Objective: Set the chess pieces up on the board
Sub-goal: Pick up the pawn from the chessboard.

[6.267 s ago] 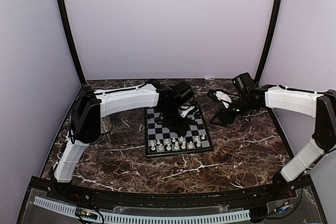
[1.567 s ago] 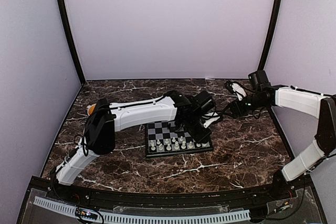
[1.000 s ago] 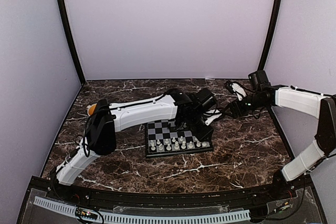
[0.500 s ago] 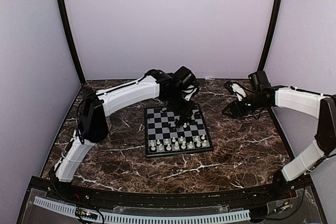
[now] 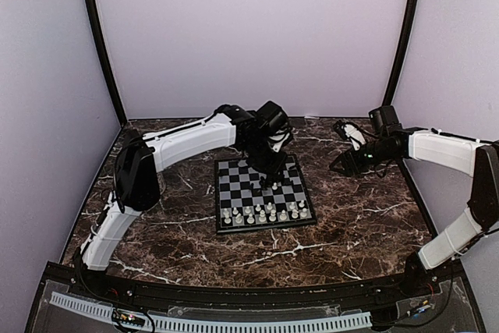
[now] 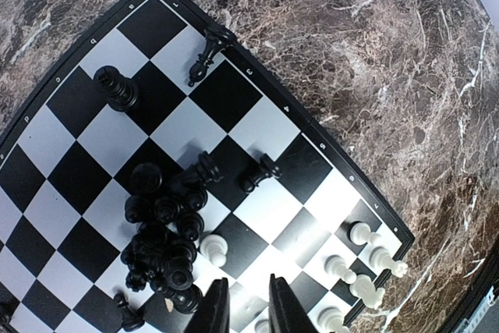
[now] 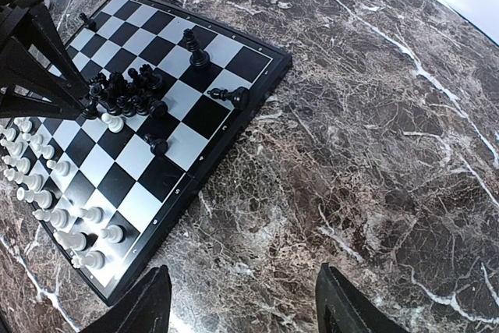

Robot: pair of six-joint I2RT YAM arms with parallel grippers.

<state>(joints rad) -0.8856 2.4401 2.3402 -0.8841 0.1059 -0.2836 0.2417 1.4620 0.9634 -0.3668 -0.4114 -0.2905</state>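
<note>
Dark marble tabletop (image 5: 351,224), with the board (image 5: 234,189) sitting mid-table. Left gripper (image 6: 245,285) hangs right beside the heap of black chess pieces (image 6: 164,239), jaws barely a slit apart, nothing between them. Right gripper (image 7: 242,271) gapes wide and empty, off past the board's edge. Border lettering's tiny but readable.

The top view looks down from the near edge over the whole dark marble-patterned tabletop (image 5: 351,224). The left wrist camera faces down, close over the black-and-white checked chessboard (image 6: 249,126); the right wrist camera sees it obliquely from farther off.
</note>
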